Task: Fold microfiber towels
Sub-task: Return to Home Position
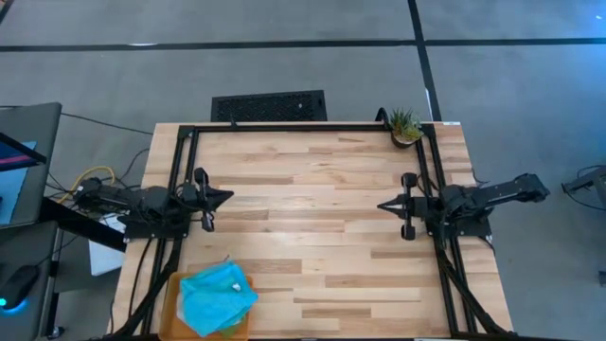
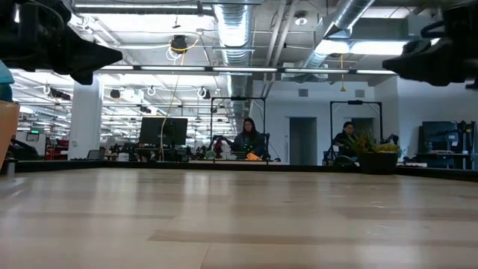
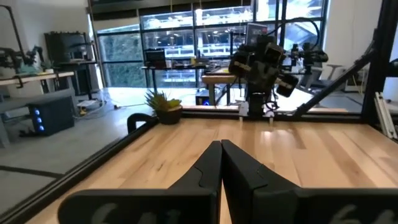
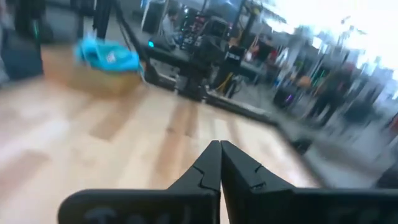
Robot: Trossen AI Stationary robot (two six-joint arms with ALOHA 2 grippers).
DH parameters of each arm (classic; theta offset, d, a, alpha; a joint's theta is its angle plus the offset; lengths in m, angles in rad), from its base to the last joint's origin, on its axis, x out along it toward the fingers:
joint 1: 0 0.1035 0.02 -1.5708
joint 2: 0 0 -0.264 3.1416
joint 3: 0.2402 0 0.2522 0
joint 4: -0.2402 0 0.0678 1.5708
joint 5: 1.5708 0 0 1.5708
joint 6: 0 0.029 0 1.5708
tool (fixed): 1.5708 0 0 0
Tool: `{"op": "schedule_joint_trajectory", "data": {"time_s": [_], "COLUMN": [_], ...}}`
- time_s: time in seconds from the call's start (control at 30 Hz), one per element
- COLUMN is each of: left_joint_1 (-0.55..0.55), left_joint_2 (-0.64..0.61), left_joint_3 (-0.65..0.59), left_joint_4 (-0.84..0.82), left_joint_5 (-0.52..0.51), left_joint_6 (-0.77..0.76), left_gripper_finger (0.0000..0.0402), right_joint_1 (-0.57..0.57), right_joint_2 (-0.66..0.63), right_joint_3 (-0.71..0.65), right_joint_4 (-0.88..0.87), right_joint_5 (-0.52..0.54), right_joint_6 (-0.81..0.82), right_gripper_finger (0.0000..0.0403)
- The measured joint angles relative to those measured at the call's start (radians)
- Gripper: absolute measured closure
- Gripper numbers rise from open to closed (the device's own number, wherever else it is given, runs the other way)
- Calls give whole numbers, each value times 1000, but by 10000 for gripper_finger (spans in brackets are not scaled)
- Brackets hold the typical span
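The turquoise towel (image 1: 218,296) lay as a rumpled heap in the orange tray (image 1: 171,313), off to one side of the left jaws and well apart from them. I could make out no clear long axis, only one corner pointing toward the left arm (image 1: 151,204). Both pairs of jaws were pressed together, gripping nothing, and faced each other across the bench (image 1: 322,218), the right arm (image 1: 464,204) farthest from the towel.

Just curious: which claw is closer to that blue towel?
Left. The left claw hangs on the same side of the table as the blue towel in the orange tray; the right claw is across the table, farther off.
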Motion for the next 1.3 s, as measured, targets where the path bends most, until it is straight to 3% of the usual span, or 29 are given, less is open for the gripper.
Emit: {"op": "schedule_joint_trajectory", "data": {"time_s": [0.1,0.2,1.3], "left_joint_1": [0,0,0], "left_joint_2": [0,0,0], "left_joint_3": [0,-1,-3], "left_joint_4": [0,0,0], "left_joint_5": [1,1,1], "left_joint_6": [-3,-5,-7], "left_gripper_finger": [401,401,401], "right_joint_1": [0,0,0], "right_joint_2": [0,0,0], "right_joint_3": [0,0,0], "right_joint_4": [0,0,0], "right_joint_5": [0,0,1], "right_joint_6": [-185,-253,-261], "right_gripper_finger": [368,368,370]}}
